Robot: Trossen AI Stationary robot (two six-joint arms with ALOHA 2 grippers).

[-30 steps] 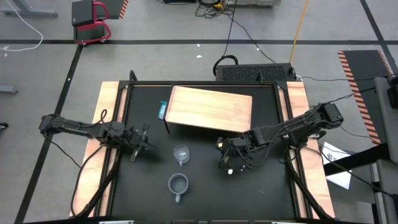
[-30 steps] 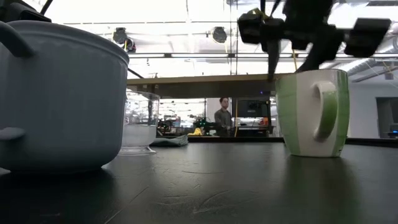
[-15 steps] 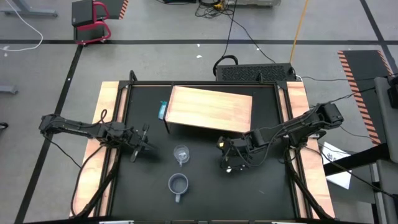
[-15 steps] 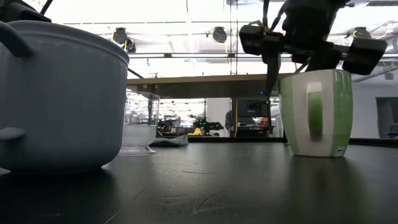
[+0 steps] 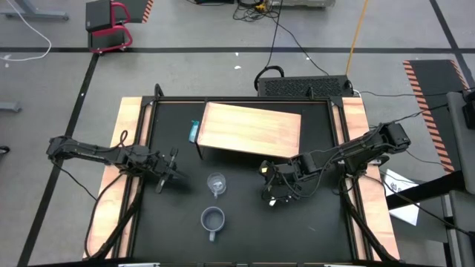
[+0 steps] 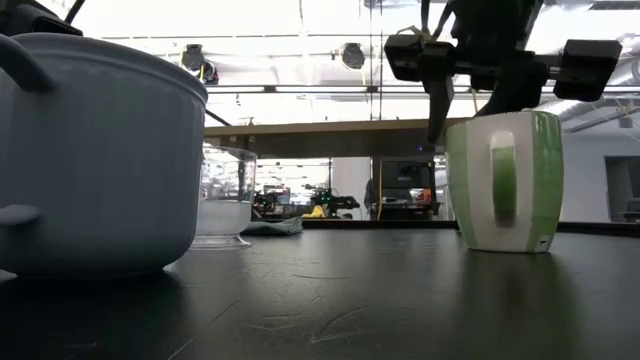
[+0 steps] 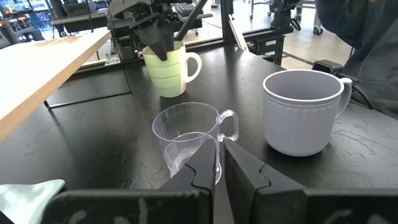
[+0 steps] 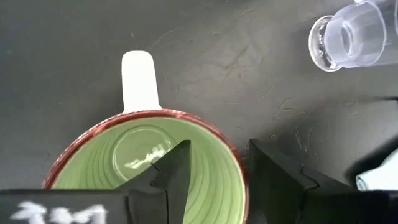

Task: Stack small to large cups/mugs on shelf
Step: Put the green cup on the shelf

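Observation:
The lime-green mug point(image 6: 505, 185) stands upright on the black table right of centre, its handle point(image 8: 138, 81) toward the near edge. My right gripper point(image 8: 217, 162) is open over its far rim, one finger inside the mug and one outside. The clear glass cup point(image 5: 216, 183) stands at the table's middle, and the grey-blue mug point(image 5: 213, 219) stands nearer the front edge. My left gripper point(image 5: 169, 169) waits shut, left of the glass cup, holding nothing. The tan shelf point(image 5: 251, 130) stands on its legs at the back, with nothing on top. My right gripper straddles the green mug's rim point(image 8: 241, 163) on the side away from the handle, one finger point(image 8: 177, 168) inside and one point(image 8: 273, 177) outside. The fingers slant down from above. The outer finger stands right at the rim, and a gap shows beside the inner one. The mug's base rests on the table.
A teal cloth point(image 5: 194, 132) lies by the shelf's left end. Wooden strips point(image 5: 130, 119) edge the table's left and right sides. Bare tabletop point(image 5: 312, 230) lies in front of the green mug and at the near right.
The green mug has turned about on the table. Its handle has swung from the right toward the near edge, and its base has stayed about where it was. My right gripper has rolled a little above it without opening or shutting.

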